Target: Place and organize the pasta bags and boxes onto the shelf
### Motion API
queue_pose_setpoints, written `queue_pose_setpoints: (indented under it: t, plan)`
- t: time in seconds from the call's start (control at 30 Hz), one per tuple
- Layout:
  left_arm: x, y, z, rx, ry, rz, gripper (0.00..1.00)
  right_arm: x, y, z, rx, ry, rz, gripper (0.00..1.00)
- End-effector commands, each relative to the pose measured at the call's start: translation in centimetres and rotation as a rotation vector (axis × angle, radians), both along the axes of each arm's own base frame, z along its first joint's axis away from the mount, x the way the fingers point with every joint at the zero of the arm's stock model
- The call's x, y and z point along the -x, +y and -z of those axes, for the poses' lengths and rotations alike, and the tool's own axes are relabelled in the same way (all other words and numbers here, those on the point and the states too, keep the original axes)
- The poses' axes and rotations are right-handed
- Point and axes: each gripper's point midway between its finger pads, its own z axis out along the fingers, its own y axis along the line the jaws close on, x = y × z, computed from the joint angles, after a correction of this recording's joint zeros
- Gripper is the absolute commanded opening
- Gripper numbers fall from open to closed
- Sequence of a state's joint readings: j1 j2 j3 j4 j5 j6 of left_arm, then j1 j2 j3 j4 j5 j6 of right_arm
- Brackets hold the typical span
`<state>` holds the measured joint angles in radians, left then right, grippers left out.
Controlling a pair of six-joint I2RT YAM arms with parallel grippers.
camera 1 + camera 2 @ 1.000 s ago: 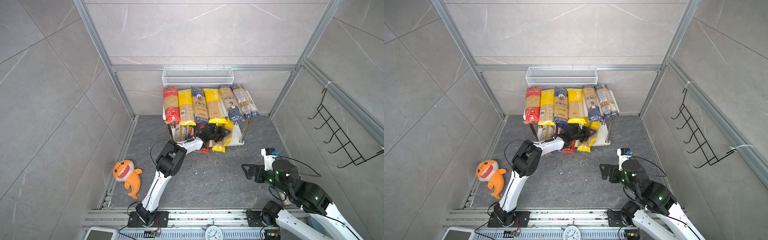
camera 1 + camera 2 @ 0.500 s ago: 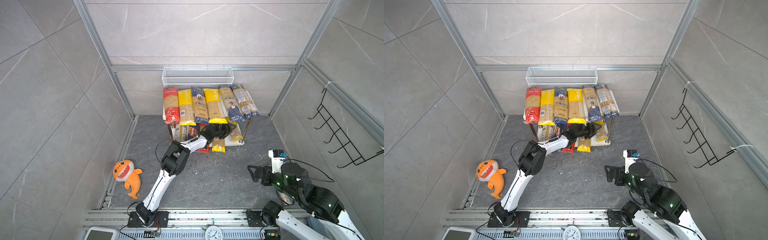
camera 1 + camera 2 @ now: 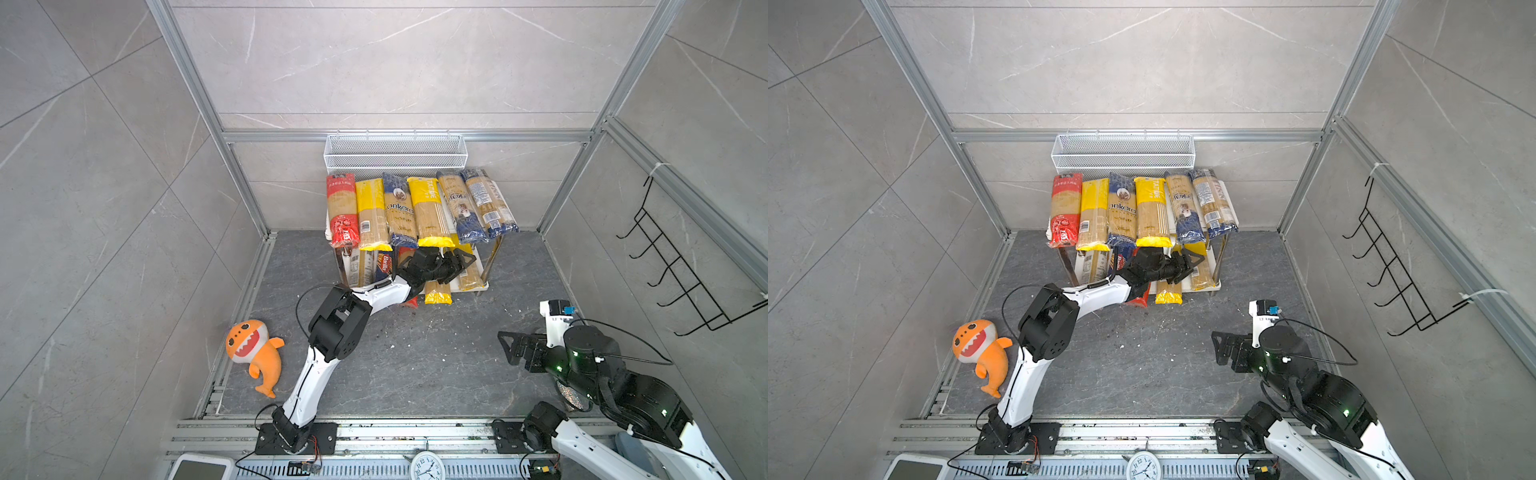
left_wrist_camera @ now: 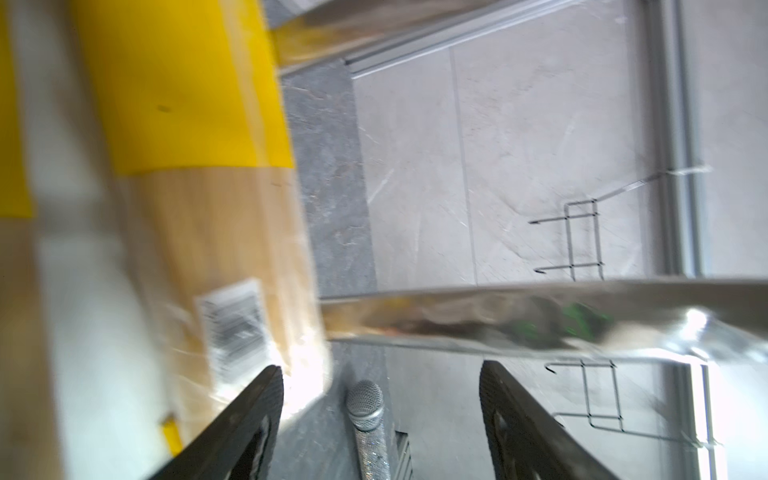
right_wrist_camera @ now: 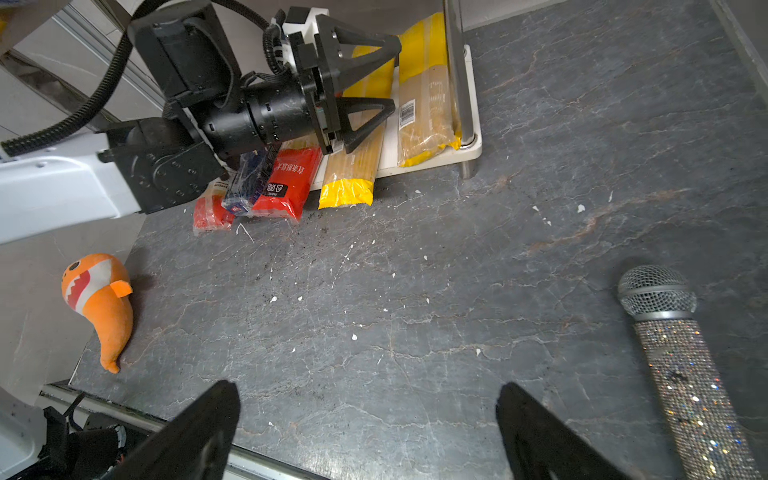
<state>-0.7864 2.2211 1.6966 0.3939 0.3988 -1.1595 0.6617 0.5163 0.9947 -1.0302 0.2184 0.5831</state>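
The shelf (image 5: pixel 473 143) sits at the back wall: six pasta packets (image 3: pixel 428 212) across its top board, more on the lower one (a yellow-ended packet (image 3: pixel 437 296) overhangs the front edge). My left gripper (image 5: pixel 395 77) hovers there, jaws parted, empty; right gripper (image 5: pixel 369 392) over the floor, jaws wide

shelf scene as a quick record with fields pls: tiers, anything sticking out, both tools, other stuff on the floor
top tier: six pasta packets side by side, front ends overhanging
lower tier: more packets on the shelf; yellow-ended packet and red packet stick out past its front edge
left tool: open, holding nothing, at the lower tier
right tool: open, above the floor
elsewhere: orange plush toy and glitter microphone lying on the floor
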Motion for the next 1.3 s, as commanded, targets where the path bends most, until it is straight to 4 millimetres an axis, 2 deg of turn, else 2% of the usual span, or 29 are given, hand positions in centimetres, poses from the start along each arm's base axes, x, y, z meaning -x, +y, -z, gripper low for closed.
queue_pose_setpoints:
  t: [0.0,0.17,0.4,0.53,0.63,0.73,0.87,0.97,1.17,1.27]
  plan:
    - [3.3,-0.5,-7.4,0.094,-0.157,0.078,0.78,0.3,-1.0,-0.3,0.037,0.016,0.032,1.0]
    - [6.2,-0.2,-6.6,0.071,-0.15,0.099,0.78,0.6,-1.5,-0.6,0.036,0.024,0.049,1.0]
    - [10.0,1.2,-4.0,0.064,-0.112,0.113,0.78,0.9,-1.6,-0.2,0.036,0.038,0.047,1.0]
    - [12.2,2.2,-3.2,0.07,-0.1,0.128,0.78,1.0,-1.3,-0.2,0.031,0.05,0.041,1.0]
    - [14.3,3.5,-2.4,0.038,-0.096,0.137,0.78,0.9,-1.3,0.0,0.033,0.053,0.043,1.0]
    - [17.2,5.5,-1.5,-0.083,-0.113,0.134,0.78,0.4,-1.3,0.9,0.068,0.074,0.053,1.0]
    - [21.0,9.8,-0.6,-0.318,-0.179,0.108,0.79,-0.7,-1.1,1.4,0.11,0.096,0.079,1.0]
    - [22.5,14.3,-0.3,-0.449,-0.232,0.05,0.79,-1.9,0.0,2.0,0.109,0.105,0.073,1.0]
    - [22.1,26.2,1.2,-0.783,-0.31,-0.173,0.83,-4.8,1.0,4.6,0.169,0.125,0.128,1.0]
    - [21.5,31.1,1.1,-0.935,-0.336,-0.295,0.85,-6.2,1.2,6.3,0.217,0.134,0.158,1.0]
